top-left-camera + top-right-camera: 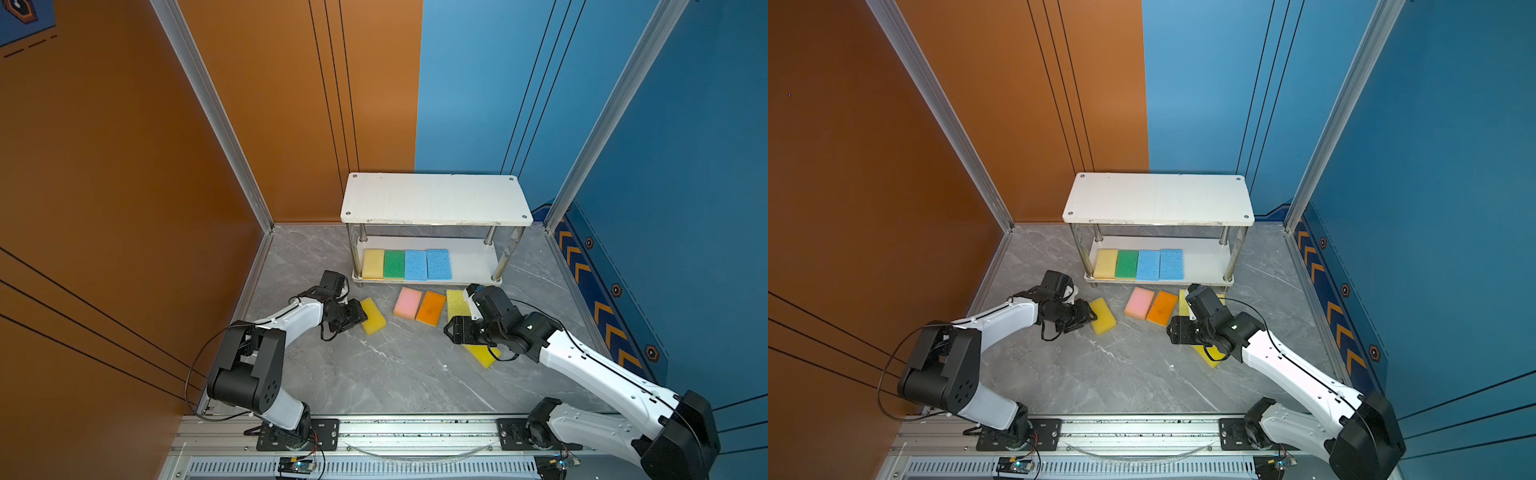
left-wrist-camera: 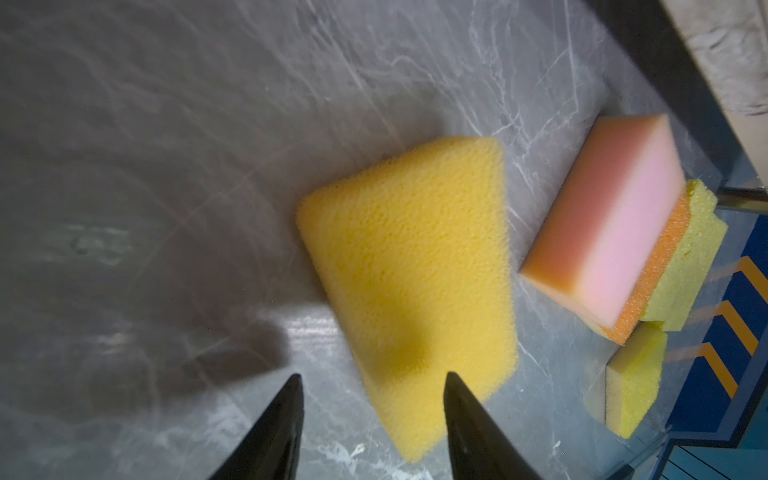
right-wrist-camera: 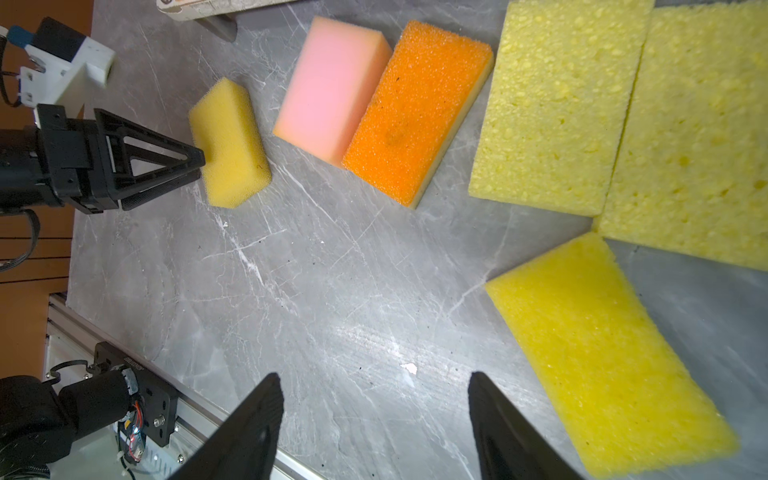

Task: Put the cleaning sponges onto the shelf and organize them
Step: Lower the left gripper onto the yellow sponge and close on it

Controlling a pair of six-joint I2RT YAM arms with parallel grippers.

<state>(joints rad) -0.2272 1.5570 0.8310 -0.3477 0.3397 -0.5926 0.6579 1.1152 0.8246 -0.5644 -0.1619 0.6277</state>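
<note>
Fingers of your left gripper (image 2: 372,376) stand partly apart, astride the near end of the deep yellow sponge (image 2: 407,270), which lies flat on the grey marbled table (image 1: 395,365). One fingertip (image 2: 451,380) overlaps the foam, and the left wrist view shows a shadow there. The other fingertip has bare table between it and the sponge, so nothing is clamped yet. Further out from that tool, past the deep yellow sponge, the pink sponge (image 3: 328,87) and the orange sponge (image 3: 415,112) lie side by side, touching along their long edges.

Your right gripper (image 3: 374,374) hangs over bare table with its jaws wide apart, holding nothing. The bright yellow sponge (image 3: 602,353) lies just beside one of its fingers, partly under the arm in both top views. Ahead of that gripper, two coarse-pored yellow sponges (image 3: 557,104) (image 3: 698,137) lie flat, edge to edge.

Beyond both grippers stands the shelf (image 1: 436,199). On its lower board (image 1: 473,262), toward the end nearer your left gripper, four sponges sit in a touching row: the pale yellow sponge (image 1: 373,264), the green sponge (image 1: 394,264), then two light blue sponges (image 1: 416,265) (image 1: 439,264).
</note>
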